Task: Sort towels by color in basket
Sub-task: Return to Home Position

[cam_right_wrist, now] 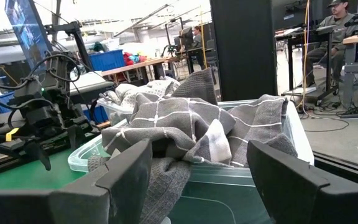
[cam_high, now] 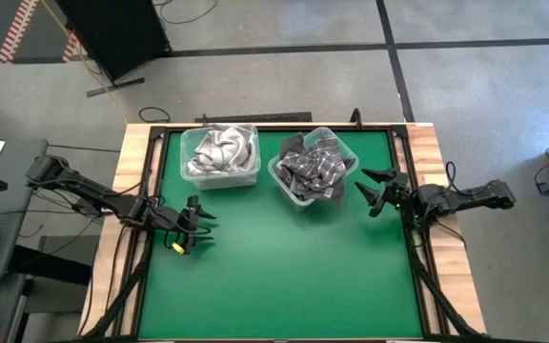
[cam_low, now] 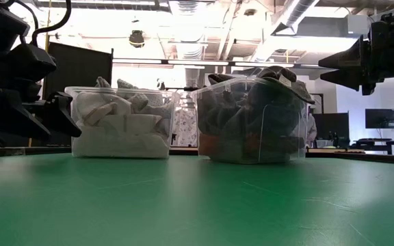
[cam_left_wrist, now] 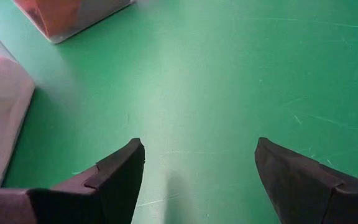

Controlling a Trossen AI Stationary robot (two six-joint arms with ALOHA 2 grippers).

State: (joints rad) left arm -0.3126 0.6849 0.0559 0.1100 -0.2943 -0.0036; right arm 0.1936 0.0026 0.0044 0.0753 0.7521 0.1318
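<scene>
Two clear plastic baskets stand at the far side of the green table. The left basket (cam_high: 221, 157) holds white and light grey towels (cam_low: 122, 116). The right basket (cam_high: 314, 168) holds dark grey and checked towels (cam_right_wrist: 185, 127), heaped above its rim, with an orange towel (cam_low: 214, 145) low inside. My left gripper (cam_high: 196, 227) stands open at the table's left edge, nothing between its fingers. My right gripper (cam_high: 377, 191) stands open at the right edge, held level and pointing at the right basket.
The green mat (cam_high: 284, 276) in front of the baskets lies bare to the near edge. Wooden rails (cam_high: 427, 152) border the table. Beyond the table, the right wrist view shows people at desks (cam_right_wrist: 334, 25).
</scene>
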